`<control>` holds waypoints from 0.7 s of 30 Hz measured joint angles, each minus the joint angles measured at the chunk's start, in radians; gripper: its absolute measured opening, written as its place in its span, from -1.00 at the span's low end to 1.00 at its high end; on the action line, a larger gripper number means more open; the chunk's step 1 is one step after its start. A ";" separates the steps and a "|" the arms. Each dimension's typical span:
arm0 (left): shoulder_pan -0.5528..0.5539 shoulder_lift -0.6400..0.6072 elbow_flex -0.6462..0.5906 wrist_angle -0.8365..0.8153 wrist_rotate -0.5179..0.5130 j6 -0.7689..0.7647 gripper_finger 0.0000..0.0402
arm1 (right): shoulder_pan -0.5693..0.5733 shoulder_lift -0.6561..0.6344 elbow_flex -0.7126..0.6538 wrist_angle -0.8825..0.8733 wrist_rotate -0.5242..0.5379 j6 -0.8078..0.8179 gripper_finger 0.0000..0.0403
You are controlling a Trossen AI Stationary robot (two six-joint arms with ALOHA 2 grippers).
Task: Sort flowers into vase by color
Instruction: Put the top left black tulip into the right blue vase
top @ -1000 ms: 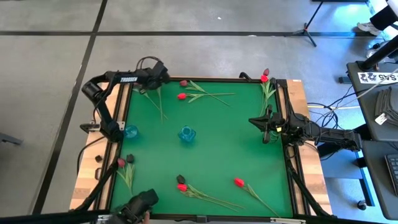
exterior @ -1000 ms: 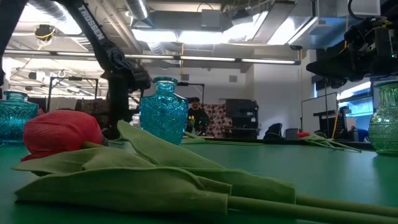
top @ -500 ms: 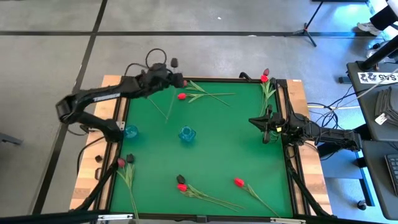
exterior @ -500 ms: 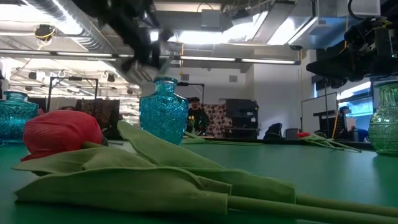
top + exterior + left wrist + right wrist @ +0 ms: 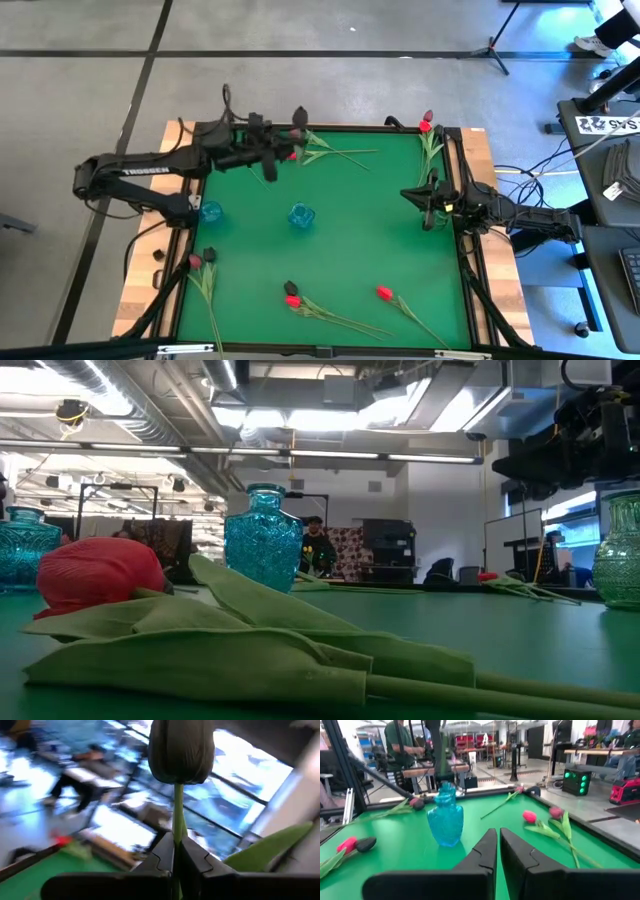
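My left gripper (image 5: 278,150) hangs above the table's far edge, shut on a near-black tulip (image 5: 299,114). In the left wrist view the dark head (image 5: 181,750) stands beyond my fingertips (image 5: 177,842), with a green leaf (image 5: 270,849) beside it. My right gripper (image 5: 430,203) waits shut by the table's right edge, touching nothing. Two blue glass vases (image 5: 210,211) (image 5: 300,215) stand on the green mat. A red tulip (image 5: 292,155) lies near the far edge. Others lie in the far right corner (image 5: 427,122), near the left edge (image 5: 195,261) and along the near edge (image 5: 291,298) (image 5: 383,293). My left gripper pinches the tulip's thin green stem (image 5: 177,817) between its two fingers, a short way below the head. The fingers come roughly level from the table's left. The flower is lifted clear of the mat, and its stem tail (image 5: 266,175) trails toward the near side.
A red tulip (image 5: 100,575) with broad leaves lies close before the low camera. In that view a blue vase (image 5: 264,538) stands mid-table, another (image 5: 22,545) at the left, and a third vase (image 5: 620,550) at the right edge. People show in the room beyond. The mat's middle (image 5: 370,230) is open.
My left gripper has risen from the far left corner and swung toward the table's right along the far edge, leaving the low view. It carries the near-black tulip, which lay on the mat a second ago and now hangs clear, head toward the far edge.
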 joint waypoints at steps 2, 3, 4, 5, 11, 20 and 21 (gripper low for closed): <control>-0.049 -0.020 0.000 0.044 0.018 0.062 -0.98 | 0.000 -0.001 0.000 0.021 0.000 0.000 -0.88; -0.072 -0.030 0.000 0.062 0.024 0.098 -0.98 | 0.000 -0.001 0.000 0.025 0.000 0.000 -0.88; -0.094 -0.043 0.000 0.083 0.027 0.136 -0.98 | 0.000 -0.001 0.000 0.036 -0.001 0.000 -0.88; -0.111 -0.052 0.000 0.101 0.027 0.167 -0.98 | 0.000 -0.001 0.000 0.051 -0.001 0.009 -0.88; -0.142 -0.103 0.000 0.130 0.025 0.240 -0.98 | 0.000 -0.001 0.000 0.166 -0.002 0.299 -0.88; -0.150 -0.106 -0.001 0.025 -0.088 0.227 -0.98 | 0.000 -0.001 0.000 0.233 0.208 0.689 -0.88; -0.150 -0.109 -0.001 0.023 -0.077 0.257 -0.98 | 0.002 0.000 0.003 0.231 0.206 0.678 -0.88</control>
